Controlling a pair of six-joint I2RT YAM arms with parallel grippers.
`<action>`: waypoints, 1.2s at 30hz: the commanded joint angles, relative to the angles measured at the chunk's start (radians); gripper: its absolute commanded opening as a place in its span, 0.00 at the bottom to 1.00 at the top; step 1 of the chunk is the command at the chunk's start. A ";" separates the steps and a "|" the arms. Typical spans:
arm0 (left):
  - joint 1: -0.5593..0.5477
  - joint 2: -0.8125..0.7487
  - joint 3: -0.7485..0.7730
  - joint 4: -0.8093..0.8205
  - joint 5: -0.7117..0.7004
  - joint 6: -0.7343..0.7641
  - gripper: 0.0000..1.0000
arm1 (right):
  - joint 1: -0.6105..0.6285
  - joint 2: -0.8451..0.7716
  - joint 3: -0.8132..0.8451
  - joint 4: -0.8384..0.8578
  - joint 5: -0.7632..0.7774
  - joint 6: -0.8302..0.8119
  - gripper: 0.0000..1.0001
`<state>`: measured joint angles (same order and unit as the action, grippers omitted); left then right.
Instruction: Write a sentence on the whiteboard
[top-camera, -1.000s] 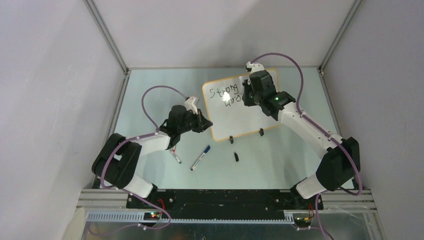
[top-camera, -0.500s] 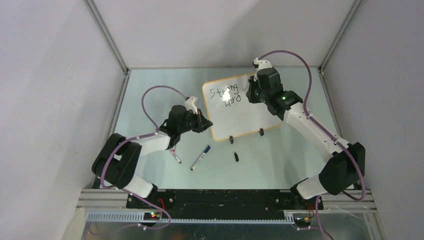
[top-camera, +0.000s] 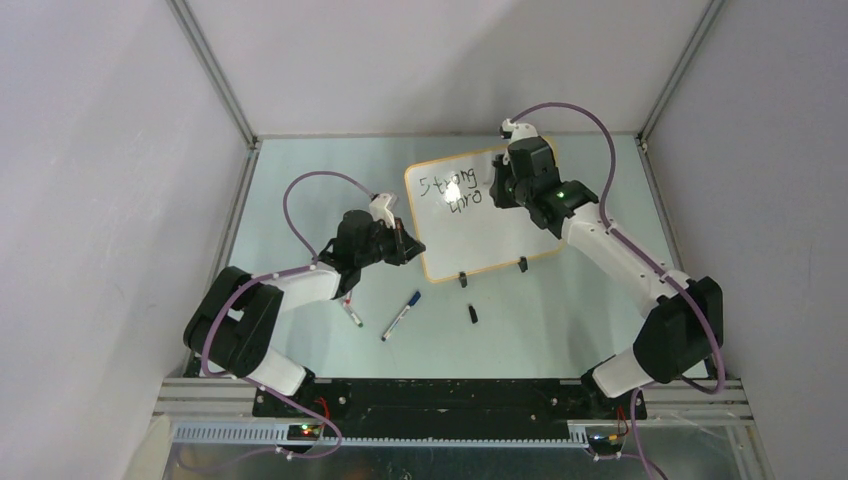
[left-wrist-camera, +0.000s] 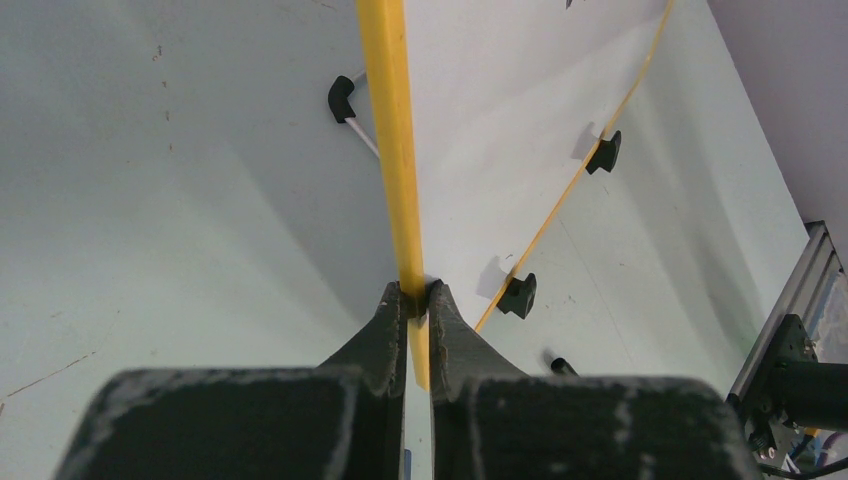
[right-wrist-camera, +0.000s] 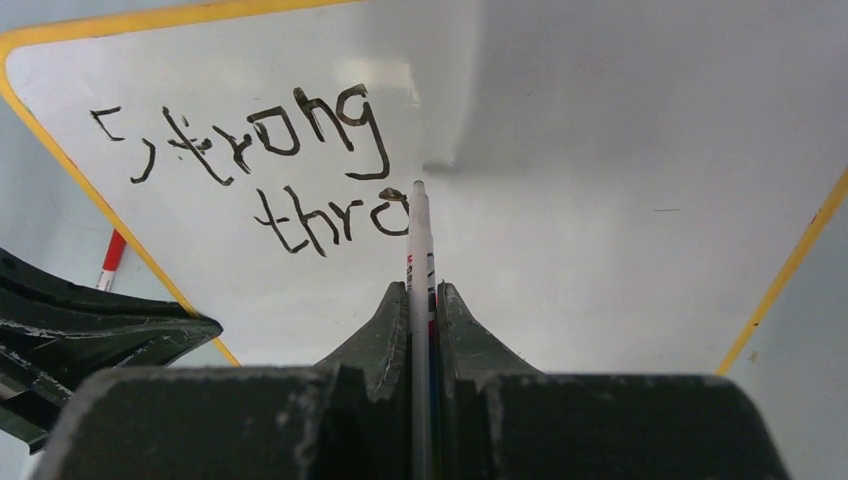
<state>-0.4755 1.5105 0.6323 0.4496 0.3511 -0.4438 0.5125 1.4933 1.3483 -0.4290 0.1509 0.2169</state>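
**Mid-word on line two, tip at the "o"**

My right hand (right-wrist-camera: 422, 300) is pressed together on a marker (right-wrist-camera: 418, 240) that runs straight out ahead of my fingers. Its tip sits at the upper right of the last letter and looks to be just above the board (right-wrist-camera: 620, 140). The sentence (right-wrist-camera: 290, 165) so far reads "Strong" with "thro" beneath it, all ahead of this hand and to the left of the tip. Bare white stretches off to the right.

My left hand (left-wrist-camera: 418, 300) is pinching the board's yellow rim (left-wrist-camera: 393, 140). The board spreads away ahead of it and to its right, with the black clip feet along the far right edge.

I think the weak point is that thin pinch. If I lean too hard on the tip, the board could pivot or slide in my left hand and the next stroke would skew. If I press too lightly, the line would break on the glossy face. The marker is slim between my fingers, so a sideways pull could twist it and blur the "o". The second line already sits indented, and drifting further could cramp the remaining words.
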 joint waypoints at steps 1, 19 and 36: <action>-0.014 -0.017 0.024 -0.035 -0.023 0.049 0.00 | 0.001 0.014 0.008 0.033 0.021 0.006 0.00; -0.014 -0.019 0.023 -0.038 -0.023 0.050 0.00 | -0.001 0.041 0.009 0.037 0.049 0.002 0.00; -0.014 -0.020 0.024 -0.037 -0.025 0.050 0.00 | 0.003 0.047 0.006 -0.005 0.045 0.017 0.00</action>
<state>-0.4755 1.5105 0.6323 0.4496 0.3504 -0.4435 0.5129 1.5299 1.3483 -0.4290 0.1776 0.2173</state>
